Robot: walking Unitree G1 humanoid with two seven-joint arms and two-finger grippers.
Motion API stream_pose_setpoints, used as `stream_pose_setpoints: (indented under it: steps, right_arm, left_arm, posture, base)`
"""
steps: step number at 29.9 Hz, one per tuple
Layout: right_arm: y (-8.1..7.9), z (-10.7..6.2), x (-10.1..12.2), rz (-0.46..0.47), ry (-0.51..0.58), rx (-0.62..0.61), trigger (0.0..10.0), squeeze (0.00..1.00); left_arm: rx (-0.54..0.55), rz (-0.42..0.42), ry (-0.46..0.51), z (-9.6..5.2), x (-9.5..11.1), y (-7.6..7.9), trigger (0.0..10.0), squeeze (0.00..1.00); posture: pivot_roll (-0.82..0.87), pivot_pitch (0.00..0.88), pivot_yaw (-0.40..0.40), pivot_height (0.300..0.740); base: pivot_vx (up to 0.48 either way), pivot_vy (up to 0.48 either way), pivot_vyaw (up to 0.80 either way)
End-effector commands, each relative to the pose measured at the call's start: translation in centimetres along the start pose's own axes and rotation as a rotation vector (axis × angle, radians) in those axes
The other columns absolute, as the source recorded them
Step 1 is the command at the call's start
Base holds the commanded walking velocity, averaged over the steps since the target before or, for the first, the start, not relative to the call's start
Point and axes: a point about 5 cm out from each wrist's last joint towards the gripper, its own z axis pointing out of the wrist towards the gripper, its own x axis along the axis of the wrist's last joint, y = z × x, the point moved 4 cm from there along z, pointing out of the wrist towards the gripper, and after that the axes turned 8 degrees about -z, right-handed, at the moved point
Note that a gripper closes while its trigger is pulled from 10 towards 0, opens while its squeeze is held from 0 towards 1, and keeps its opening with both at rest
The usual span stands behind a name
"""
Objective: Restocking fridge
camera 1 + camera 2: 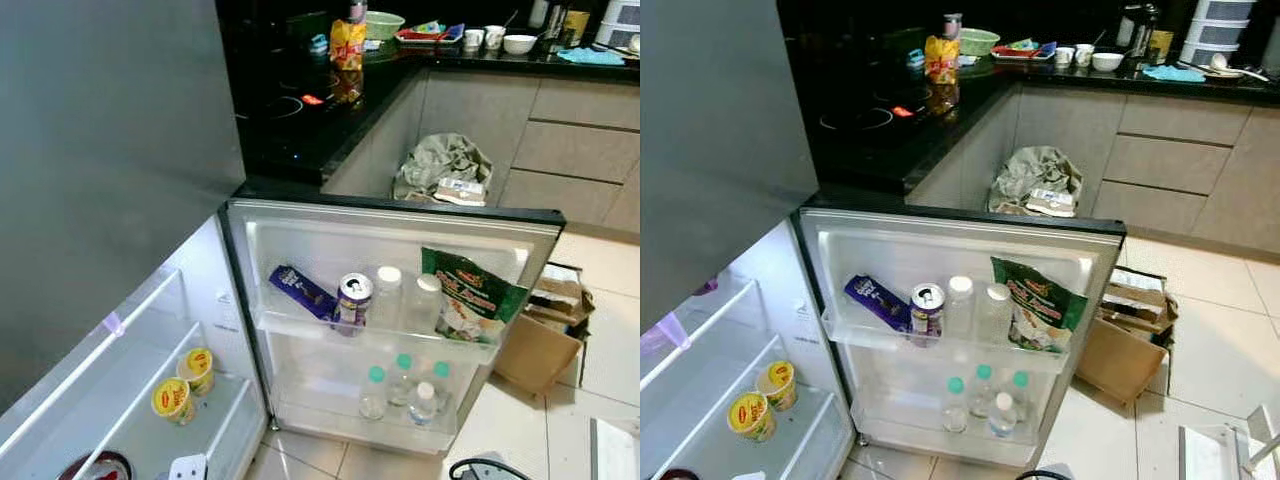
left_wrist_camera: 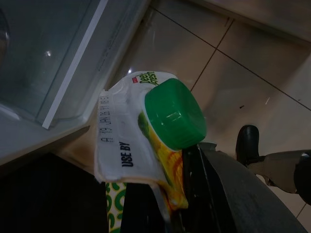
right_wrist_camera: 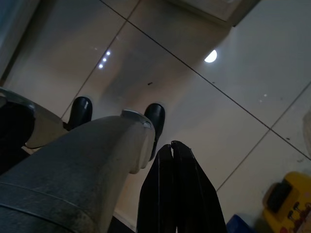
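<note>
Left gripper (image 2: pixel 187 160) is closed on a juice carton (image 2: pixel 146 141) with a green cap (image 2: pixel 175 114), held low above the tiled floor (image 2: pixel 233 82) just beside the fridge's lower edge (image 2: pixel 68 97); the carton's top seam is printed "USE BY". Right gripper (image 3: pixel 174 150) hangs idle over the floor with its two black fingers pressed together, holding nothing. In the head views, the open fridge door (image 1: pixel 400 225) stands at centre. Its upper door shelf (image 1: pixel 370 335) holds, from 9 o'clock to 3 o'clock, a purple packet (image 1: pixel 300 290) lying tilted, a drink can (image 1: pixel 353 298) upright, two clear white-capped bottles (image 1: pixel 405 295) and a green snack bag (image 1: pixel 465 295) leaning at the far end. Its lower door shelf (image 1: pixel 350 415) holds four small bottles (image 1: pixel 405 385), three green-capped and one white-capped, with open room toward 9 o'clock. Inside the fridge cabinet, at 8 o'clock, two yellow cups (image 1: pixel 185 385) stand together on a shelf (image 1: pixel 225 420); the shelf (image 1: pixel 120 350) above them holds a purple item. A black countertop (image 1: pixel 300 130) runs at 12 o'clock with a yellow bag (image 1: pixel 347 45) on it. A cardboard box (image 1: pixel 545 335) sits on the floor close to the door's free edge at 3 o'clock, and a crumpled grey bag (image 1: pixel 445 165) lies behind the door against the cabinets.
</note>
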Motion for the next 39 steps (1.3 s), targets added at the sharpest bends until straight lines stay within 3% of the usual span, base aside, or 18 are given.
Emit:
stream_pose_setpoints:
  steps: [1,10,25,26,30,32,35,39]
  right_arm:
    - [-0.1,0.1,0.7,-0.019,0.017,0.005,10.0,0.0]
    - [-0.2,0.3,2.0,-0.037,0.053,0.019,10.0,0.0]
    - [-0.7,0.5,5.4,-0.14,0.14,0.081,10.0,0.0]
    - [-1.2,0.5,6.7,-0.167,0.175,0.117,10.0,0.0]
    - [-2.1,0.5,7.9,-0.194,0.208,0.172,10.0,0.0]
    - [-3.8,0.4,9.2,-0.234,0.251,0.275,10.0,0.0]
    - [-5.0,0.3,10.0,-0.282,0.275,0.348,10.0,0.0]
    - [-5.4,0.2,10.3,-0.306,0.285,0.374,10.0,0.0]
  left_arm:
    - [-0.001,0.002,-0.007,0.0,-0.3,0.2,10.0,0.0]
    - [-0.004,0.007,-0.005,0.0,-0.3,0.3,10.0,0.0]
    - [0.005,0.008,0.006,0.0,0.0,0.1,10.0,0.0]
    - [0.007,0.011,0.008,0.0,0.0,0.1,10.0,0.0]
    - [0.008,0.014,0.008,0.0,0.0,0.1,10.0,0.0]
    - [0.011,0.015,0.024,0.0,0.2,0.0,10.0,0.0]
    - [0.016,0.003,0.045,0.0,0.8,-0.2,10.0,0.0]
    - [0.019,0.002,0.059,0.0,1.1,-0.5,10.0,0.0]
  posture:
    - [-0.09,0.0,0.012,0.74]
    - [-0.09,0.0,0.012,0.74]
    - [-0.09,0.0,0.011,0.74]
    - [-0.09,0.0,0.011,0.74]
    - [-0.09,0.0,0.011,0.74]
    - [-0.08,0.0,0.007,0.74]
    - [-0.08,0.0,0.012,0.74]
    - [-0.08,0.0,0.017,0.74]
  base:
    - [0.0,0.0,0.0]
    - [0.0,-0.397,0.0]
    - [0.0,0.0,0.0]
    - [0.0,0.0,0.0]
    - [0.0,0.0,0.0]
    - [0.0,0.0,0.0]
    - [0.0,0.0,0.0]
    - [0.0,0.0,0.0]
